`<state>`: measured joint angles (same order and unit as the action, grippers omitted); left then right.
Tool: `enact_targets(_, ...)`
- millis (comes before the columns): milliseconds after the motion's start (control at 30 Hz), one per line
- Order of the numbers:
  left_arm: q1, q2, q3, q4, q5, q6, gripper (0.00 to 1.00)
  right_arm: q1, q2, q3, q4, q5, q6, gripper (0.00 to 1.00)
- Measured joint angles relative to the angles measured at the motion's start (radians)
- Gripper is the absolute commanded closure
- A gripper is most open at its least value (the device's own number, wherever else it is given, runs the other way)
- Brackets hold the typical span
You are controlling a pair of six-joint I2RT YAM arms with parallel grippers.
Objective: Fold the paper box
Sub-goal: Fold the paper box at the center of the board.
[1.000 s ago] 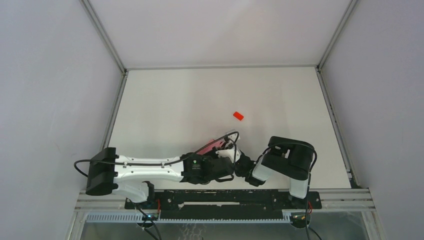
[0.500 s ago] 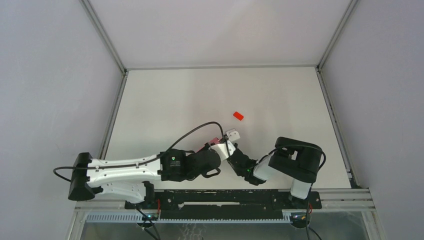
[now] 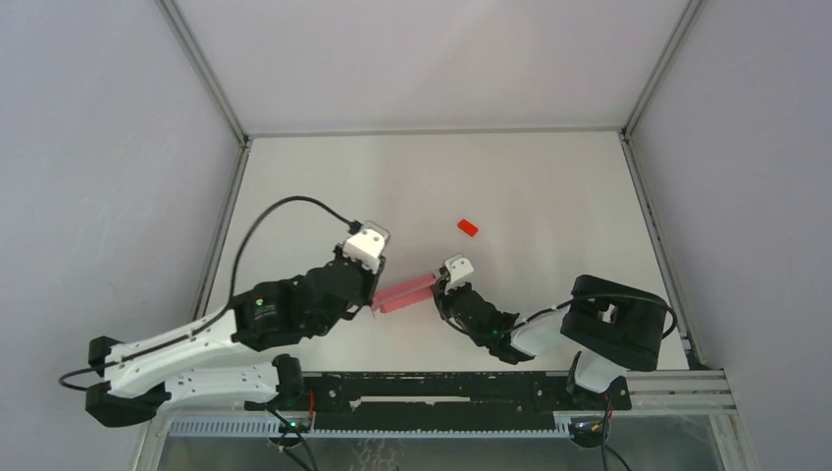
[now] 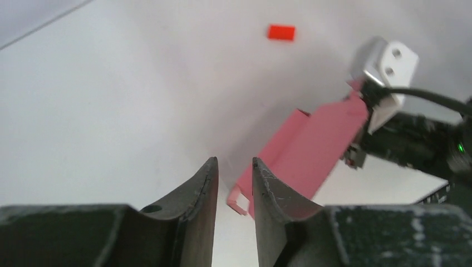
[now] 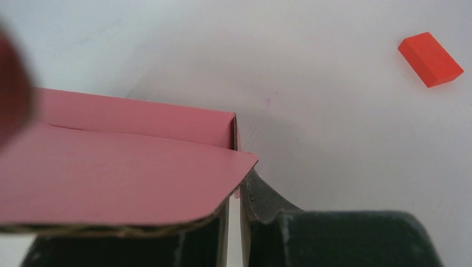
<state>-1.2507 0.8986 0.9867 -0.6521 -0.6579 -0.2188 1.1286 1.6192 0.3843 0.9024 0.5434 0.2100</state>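
Observation:
The pink paper box [image 3: 404, 292] is held flat above the table between my two arms. My right gripper [image 3: 440, 291] is shut on its right end. In the right wrist view a pink flap [image 5: 122, 178] lies over the left finger, and the gripper [image 5: 236, 192] pinches an edge of the card. My left gripper [image 3: 373, 298] is just off the box's left end. In the left wrist view its jaws [image 4: 235, 161] stand narrowly open and empty. There the box [image 4: 314, 147] lies just right of the right finger, with a small tab showing behind the gap.
A tiny red block [image 3: 467, 228] lies on the white table beyond the box; it also shows in the left wrist view [image 4: 281, 32] and the right wrist view [image 5: 430, 58]. Enclosure walls and rails [image 3: 226, 221] border the table.
My left arm has let go of the box and swung back to the upper left. My right gripper has barely moved, still holding the box, which now shows more fully.

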Motion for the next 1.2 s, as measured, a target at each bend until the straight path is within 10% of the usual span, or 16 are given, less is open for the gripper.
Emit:
enact_targets(400,0.198,-0.156,-0.048,0.043,-0.109,-0.108,0.62,-0.012,-0.284,-0.024,-0.218,-0.126,-0.01,0.87)
enact_targets(767,0.218,-0.021,-0.266,0.211,0.097,-0.238,0.64,-0.193,-0.612,-0.024,-0.459,-0.603,0.076,0.87)
enact_targets(1200,0.266,0.081,-0.332,0.476,0.285,-0.271,0.65,-0.228,-0.613,-0.022,-0.464,-0.95,0.209,0.9)
